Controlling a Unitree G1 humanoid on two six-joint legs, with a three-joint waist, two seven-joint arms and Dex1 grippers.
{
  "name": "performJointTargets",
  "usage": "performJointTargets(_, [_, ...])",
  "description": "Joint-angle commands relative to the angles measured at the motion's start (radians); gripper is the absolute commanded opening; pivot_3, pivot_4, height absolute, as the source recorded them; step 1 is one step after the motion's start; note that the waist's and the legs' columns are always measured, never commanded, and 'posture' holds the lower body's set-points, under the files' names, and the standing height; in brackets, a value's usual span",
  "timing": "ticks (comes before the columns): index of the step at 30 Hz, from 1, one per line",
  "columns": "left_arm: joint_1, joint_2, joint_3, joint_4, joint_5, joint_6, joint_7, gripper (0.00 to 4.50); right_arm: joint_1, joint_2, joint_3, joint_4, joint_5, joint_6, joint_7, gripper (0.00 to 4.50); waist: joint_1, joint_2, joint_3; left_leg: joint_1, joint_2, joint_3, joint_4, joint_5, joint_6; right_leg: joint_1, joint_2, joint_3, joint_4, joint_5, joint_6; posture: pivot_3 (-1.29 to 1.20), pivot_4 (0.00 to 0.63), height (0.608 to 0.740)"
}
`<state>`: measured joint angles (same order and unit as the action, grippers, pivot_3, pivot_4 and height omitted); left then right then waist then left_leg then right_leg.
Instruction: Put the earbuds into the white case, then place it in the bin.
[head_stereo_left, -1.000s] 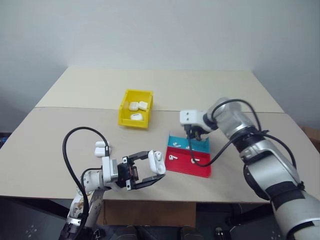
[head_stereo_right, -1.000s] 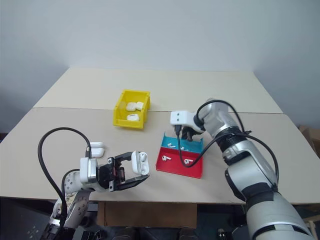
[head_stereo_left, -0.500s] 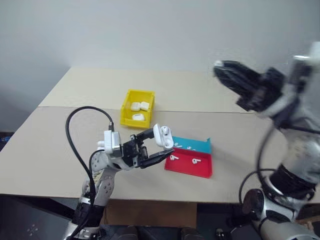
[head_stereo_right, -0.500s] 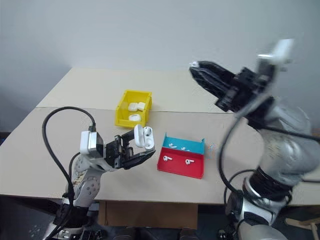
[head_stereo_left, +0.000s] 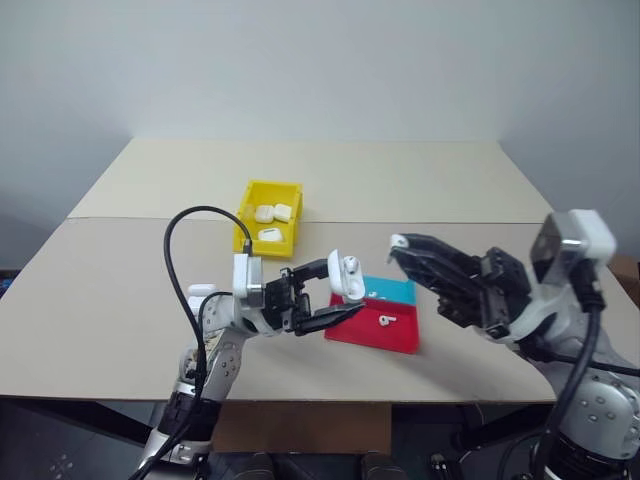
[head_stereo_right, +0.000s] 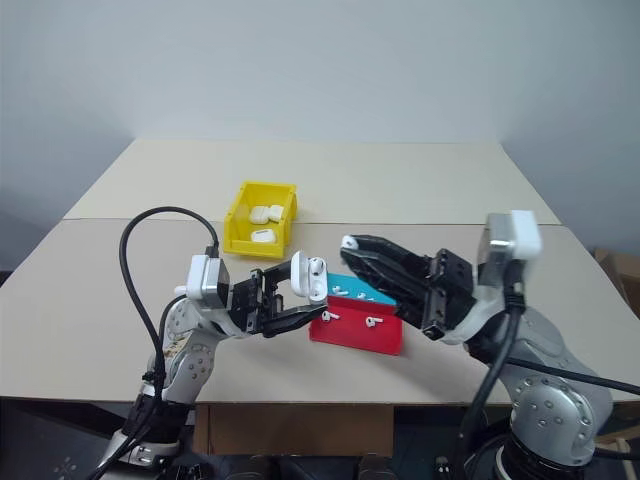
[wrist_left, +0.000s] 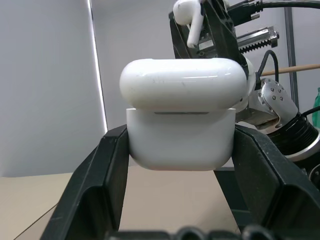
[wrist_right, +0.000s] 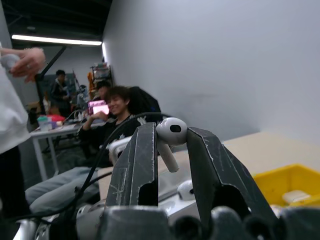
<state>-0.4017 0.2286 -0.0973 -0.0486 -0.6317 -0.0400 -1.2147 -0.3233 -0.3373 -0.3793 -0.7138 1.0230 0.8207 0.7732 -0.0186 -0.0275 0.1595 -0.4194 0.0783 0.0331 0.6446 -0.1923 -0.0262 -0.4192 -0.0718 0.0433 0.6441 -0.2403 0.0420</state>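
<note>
Compared with one second earlier, the right end effector (head_stereo_right: 352, 243) has been withdrawn from above the teal tray (head_stereo_left: 400, 291) and red tray (head_stereo_left: 385, 332) and is now raised near the front edge of the surface (head_stereo_left: 100, 290), pointing toward the left end effector (head_stereo_left: 338, 292). The left end effector has been lifted and carried toward the trays since then.

An earbud (wrist_right: 170, 136) is pinched between the right end effector's two black fingers (wrist_right: 137, 167), its bulb seated at the fingertips and its stem hanging in the gap between them. The white case (wrist_left: 181, 112) is clamped between the left end effector's fingers (wrist_left: 100, 180) and held clear of the surface, with its lid (wrist_left: 183, 84) up, as seen in the eye views. The pinched earbud is seen just beside the case and slightly above it, the two apart.

Loose earbuds (head_stereo_left: 385, 320) lie in the red and teal trays. The bin (head_stereo_left: 270, 217) stands well behind both end effectors, with three more cases (head_stereo_left: 272, 213) inside it. A further case (head_stereo_left: 201, 291) rests on the surface beside the left arm.
</note>
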Motion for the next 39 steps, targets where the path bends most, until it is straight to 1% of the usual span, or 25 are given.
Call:
performJointTargets(1, [-0.009,-0.001,0.005,-0.013,-0.002,-0.008,-0.012,2.78,-0.003,-0.049,0.034,0.011,0.018,-0.05,-0.001,0.98,0.001,0.0,0.0,0.0,0.0,0.0,0.0,0.0,0.0,0.0,0.0,0.0,0.0,0.0,0.0,0.0,0.15,0.74])
performJointTargets(8, [0.007,0.005,0.013,-0.022,0.003,-0.02,-0.021,2.78,0.008,-0.129,0.109,0.033,0.023,-0.068,0.006,0.98,0.002,0.0,0.0,-0.001,0.0,0.0,0.0,0.0,0.0,0.0,0.0,0.0,-0.001,0.0,0.0,0.0,0.15,0.74])
performJointTargets(13, [0.007,-0.004,0.011,-0.013,0.011,-0.035,-0.024,2.78,0.026,-0.158,0.157,0.031,0.018,-0.088,0.001,0.98,0.004,0.0,0.0,-0.001,0.0,0.0,0.0,0.0,0.0,0.0,0.0,0.0,-0.001,0.0,0.0,0.0,0.15,0.74])
performJointTargets(29, [-0.007,-0.012,0.012,0.011,0.014,-0.048,-0.046,2.78,0.077,-0.174,0.241,0.042,-0.063,-0.17,-0.013,0.98,0.004,0.0,0.0,-0.001,0.0,0.0,0.0,0.0,0.0,0.0,0.0,0.0,-0.002,0.0,0.0,0.0,0.15,0.74])
performJointTargets(39, [-0.007,-0.025,0.016,0.016,0.023,-0.058,-0.044,2.78,0.07,-0.187,0.268,0.046,-0.076,-0.183,-0.012,0.98,0.004,0.0,0.0,-0.001,0.0,0.0,0.0,0.0,0.0,0.0,0.0,0.0,-0.002,0.0,0.0,0.0,0.15,0.74])
